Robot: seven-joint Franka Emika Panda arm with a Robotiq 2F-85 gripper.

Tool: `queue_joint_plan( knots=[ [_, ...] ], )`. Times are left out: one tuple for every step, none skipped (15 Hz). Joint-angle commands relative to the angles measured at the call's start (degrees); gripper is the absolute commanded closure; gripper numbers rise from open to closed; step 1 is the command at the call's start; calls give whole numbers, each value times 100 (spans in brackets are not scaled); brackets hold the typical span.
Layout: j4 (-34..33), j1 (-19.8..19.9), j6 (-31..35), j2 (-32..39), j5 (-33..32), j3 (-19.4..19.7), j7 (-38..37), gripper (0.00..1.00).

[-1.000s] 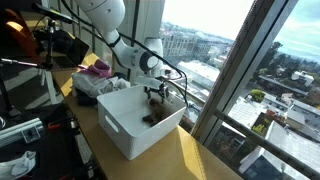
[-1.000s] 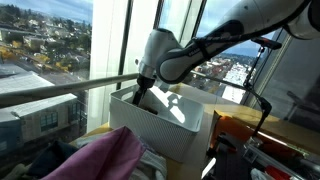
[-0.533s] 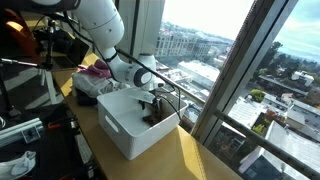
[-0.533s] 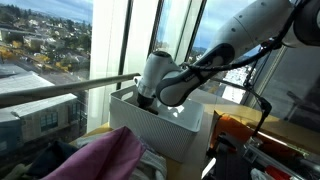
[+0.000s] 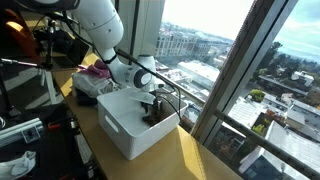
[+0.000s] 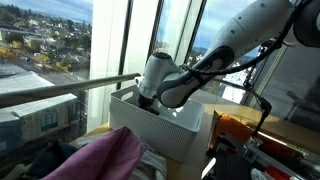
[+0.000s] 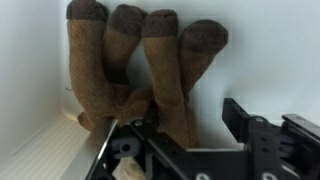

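- In the wrist view, a brown plush toy (image 7: 150, 70) on the floor of a white bin (image 7: 270, 60), pushed up against the bin's wall.
- Long axis running from the bottom of that view to the top. Four stubby limbs with darker tips side by side, all pointing at the top edge, away from the gripper (image 7: 175, 140).
- Jaws spread and straddling the toy's near end. One finger (image 7: 110, 145) against the fabric, the opposite finger (image 7: 245, 120) just clear of it, closing, not yet clamped.
- In an exterior view, the same toy (image 5: 152, 117) at the window end of the bin (image 5: 125, 135), directly under the wrist.
- Against a second ago: arm (image 6: 185, 80) lower, gripper sunk below the bin's rim instead of just dipping inside it. Toy in the same spot.
- Pink cloth (image 6: 105, 155) beside the bin, unmoved.
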State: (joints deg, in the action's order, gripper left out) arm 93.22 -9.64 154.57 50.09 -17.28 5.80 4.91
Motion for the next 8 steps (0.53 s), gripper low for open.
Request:
queue_joint_plan(
  knots=[
    [446, -107, 101, -276, -95, 71, -197, 63],
    [527, -97, 100, -344, -84, 58, -207, 71],
    [639, -76, 94, -445, -60, 28, -211, 77],
    [747, -64, 71, -567, -41, 5, -218, 86],
    [849, -69, 58, -687, -40, -3, -236, 93],
    [945, -100, 21, -853, -53, 4, -265, 99],
    [1035, -136, -20, -1038, -66, 8, -291, 100],
    [1111, -171, -50, -1207, -84, 15, -320, 100]
  ],
)
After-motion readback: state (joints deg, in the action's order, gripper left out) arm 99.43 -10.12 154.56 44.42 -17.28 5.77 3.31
